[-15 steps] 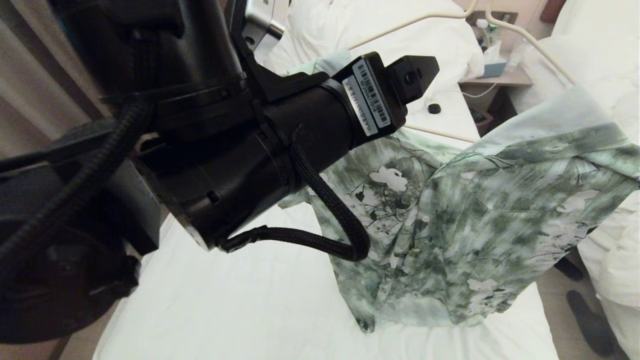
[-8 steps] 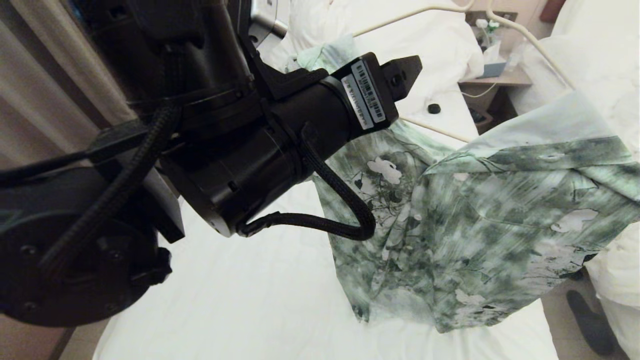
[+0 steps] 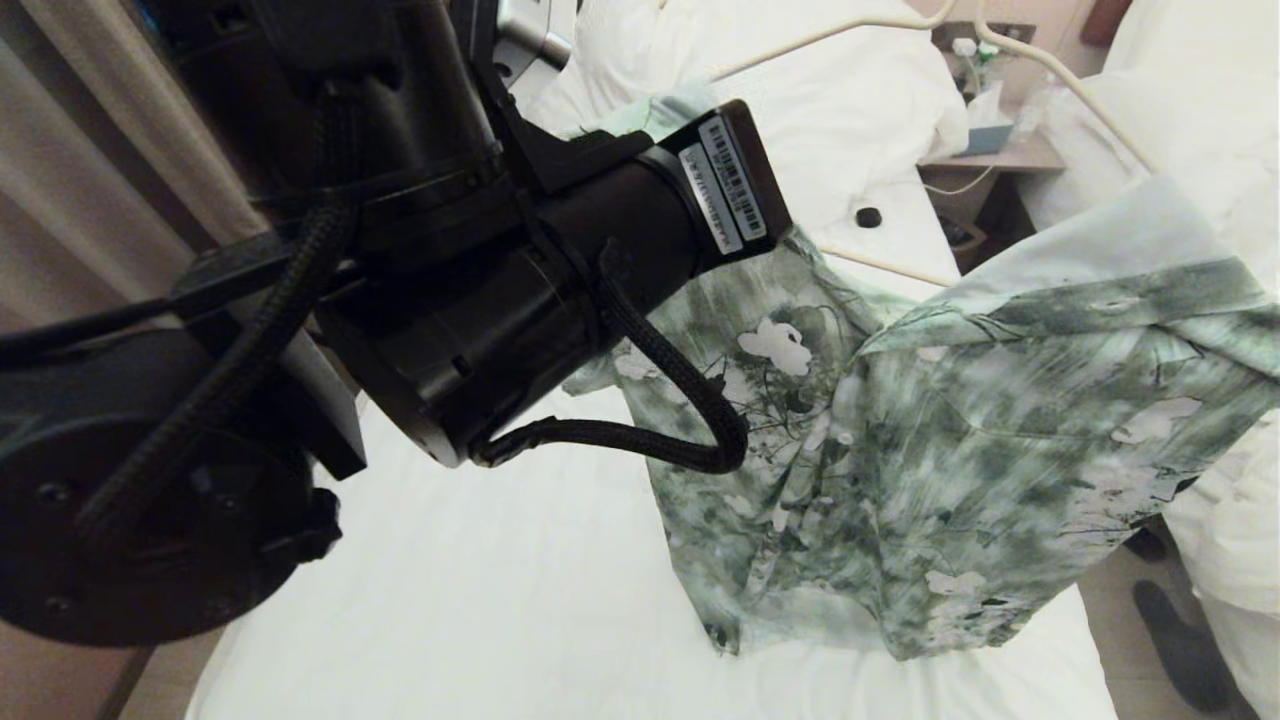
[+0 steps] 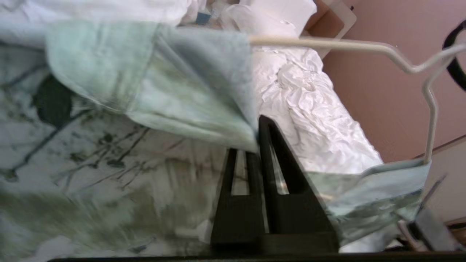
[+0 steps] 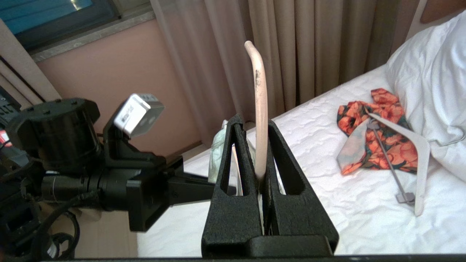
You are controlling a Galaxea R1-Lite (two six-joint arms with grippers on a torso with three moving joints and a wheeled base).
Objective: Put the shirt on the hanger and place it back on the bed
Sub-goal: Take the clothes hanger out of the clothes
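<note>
The shirt (image 3: pixel 940 440) hangs limp above the bed (image 3: pixel 480 590), its hem brushing the sheet at about five o'clock in the head view. It looks light and floppy, likely to slide off a thin wire, so the collar edge seems the best hold. The left end effector (image 4: pixel 259 145) is pressed together on a fabric fold near that edge. The right end effector (image 5: pixel 260 153) pinches the stiff hanger (image 5: pixel 259 109) by its hook.

We see open white sheet on the long white bed (image 3: pixel 520 600) along its left edge; the hanging green-and-white floral shirt (image 3: pixel 900 450) blocks its right side.
</note>
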